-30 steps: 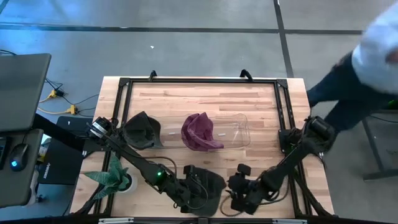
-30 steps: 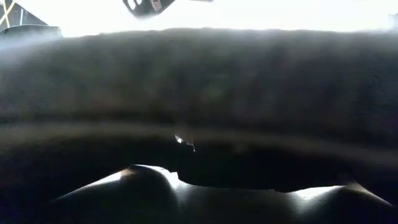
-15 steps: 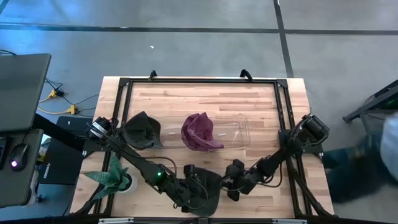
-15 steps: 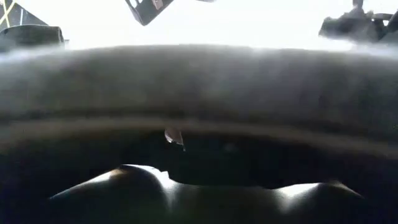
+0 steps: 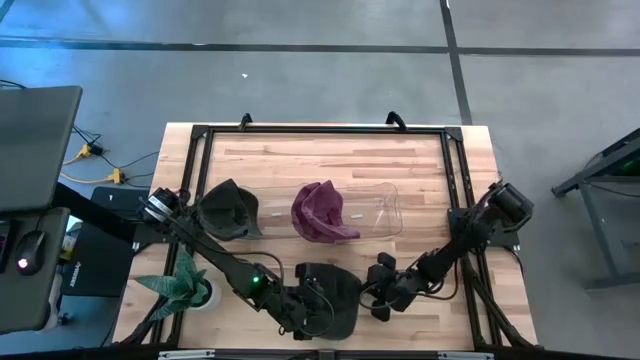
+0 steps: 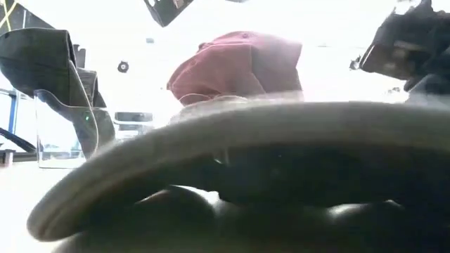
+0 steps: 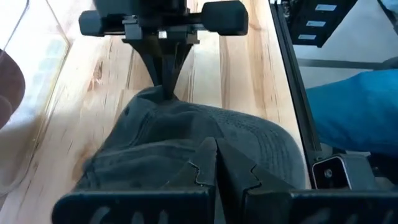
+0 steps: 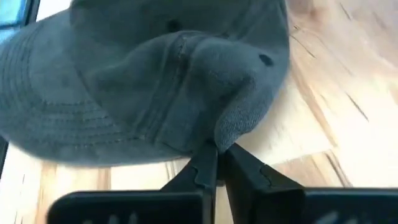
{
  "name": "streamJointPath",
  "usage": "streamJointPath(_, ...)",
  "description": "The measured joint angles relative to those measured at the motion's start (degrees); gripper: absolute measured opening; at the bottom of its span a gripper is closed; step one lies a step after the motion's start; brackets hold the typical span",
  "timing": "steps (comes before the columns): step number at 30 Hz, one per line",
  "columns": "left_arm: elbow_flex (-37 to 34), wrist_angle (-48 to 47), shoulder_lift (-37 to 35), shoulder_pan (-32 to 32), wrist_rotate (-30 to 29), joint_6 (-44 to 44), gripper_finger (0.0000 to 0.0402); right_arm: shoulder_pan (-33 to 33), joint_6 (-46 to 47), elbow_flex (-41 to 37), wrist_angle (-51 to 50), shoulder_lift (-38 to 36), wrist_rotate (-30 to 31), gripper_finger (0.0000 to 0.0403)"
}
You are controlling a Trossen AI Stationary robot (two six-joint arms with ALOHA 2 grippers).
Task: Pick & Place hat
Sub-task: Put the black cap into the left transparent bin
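Over the wooden table (image 5: 330, 165), a grey hat (image 5: 332, 292) is held up at the near edge, pinched from both sides. The left gripper (image 7: 216, 163) is closed on its fabric at one end, and the right gripper (image 8: 217, 163) is closed on a fold at the other. Farther back, a maroon hat (image 5: 320, 212) rests in a clear bin (image 5: 385, 212), with another dark hat (image 5: 228, 210) to its left.

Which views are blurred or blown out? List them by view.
Low view: the grey cap fills the foreground out of focus, and the background is washed out white behind the maroon cap. Right wrist view: cap soft, close up. Left wrist view: glare on the table. High view: evenly lit.
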Motion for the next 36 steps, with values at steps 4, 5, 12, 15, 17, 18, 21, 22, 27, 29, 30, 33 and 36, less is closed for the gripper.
streamJointPath(4,1.17,-0.52,-0.10,0.04,-0.55,-0.06,0.0000,1.45,-2.11,0.02,-3.30,-4.74,0.88,0.0010)
streamJointPath(5,1.65,-0.50,-0.10,0.04,-0.56,0.09,0.0000,2.03,-1.98,0.06,-4.52,-6.02,1.29,0.0012)
streamJointPath(12,4.82,2.26,-0.19,0.70,-1.10,7.11,0.0000,11.37,-22.62,1.02,-8.92,-14.65,6.30,0.0009)
streamJointPath(15,5.00,8.28,-0.21,2.25,-1.01,14.08,0.0006,15.20,-36.21,4.10,-12.40,-16.88,10.95,0.0008)
streamJointPath(17,5.01,12.69,-0.21,3.81,1.07,19.24,0.0019,16.93,-43.53,7.15,-15.30,-17.54,13.24,0.0005)
streamJointPath(18,5.03,14.82,-0.21,4.63,2.68,21.28,0.0030,17.69,-46.95,8.66,-17.31,-17.64,13.37,0.0004)
streamJointPath(21,5.03,19.34,-0.24,7.52,8.71,24.94,0.0077,19.29,-54.69,12.84,-24.73,-17.48,13.83,0.0007)
streamJointPath(22,5.03,20.32,-0.24,8.50,11.37,25.50,0.0096,19.71,-55.32,13.94,-26.91,-17.48,14.72,0.0008)
streamJointPath(27,5.17,22.05,1.73,13.07,24.69,23.53,0.0194,21.67,-54.57,16.81,-31.49,-17.48,20.36,0.0005)
streamJointPath(29,5.08,22.84,4.19,14.08,28.36,20.12,0.0226,22.44,-55.71,17.14,-31.05,-17.48,21.10,0.0004)
streamJointPath(30,5.03,23.93,5.51,14.44,30.18,18.10,0.0238,22.80,-56.06,17.16,-31.08,-17.48,21.82,0.0004)
streamJointPath(33,5.01,29.13,9.01,14.84,38.16,13.04,0.0261,23.84,-55.58,17.16,-31.60,-17.48,24.78,0.0007)
streamJointPath(36,5.01,34.63,11.80,14.12,47.62,11.05,0.0262,24.51,-54.36,17.16,-31.65,-17.48,26.21,0.0006)
